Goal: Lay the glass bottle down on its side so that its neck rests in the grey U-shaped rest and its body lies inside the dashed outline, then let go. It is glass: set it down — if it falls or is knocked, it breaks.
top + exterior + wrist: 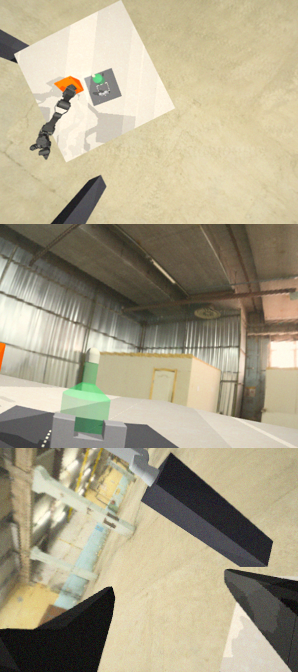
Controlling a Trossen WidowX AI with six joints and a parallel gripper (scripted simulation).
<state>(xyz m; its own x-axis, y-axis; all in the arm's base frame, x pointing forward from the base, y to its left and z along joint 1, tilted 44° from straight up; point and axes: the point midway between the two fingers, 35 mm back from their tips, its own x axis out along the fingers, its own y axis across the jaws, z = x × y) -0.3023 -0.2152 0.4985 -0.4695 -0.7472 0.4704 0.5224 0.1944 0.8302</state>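
"What are the walls made of?"
"Corrugated metal (45,330), shiny, with a cream partition block (137,376) in front, its door (163,385) framed in yellow."
"And the light?"
"A bright window (283,353) at the right, plus a lit strip (163,271) along the dark ceiling (182,251)."
"The floor?"
"Sandy beige (228,122) (150,618), faintly cracked."

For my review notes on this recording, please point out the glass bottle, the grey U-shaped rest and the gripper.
glass bottle (98,78) (85,403): top and exterior views, on its green body
grey U-shaped rest (115,434): exterior view, on its right-hand upright
gripper (39,153) (168,584): top and wrist views, midway between its fingertips
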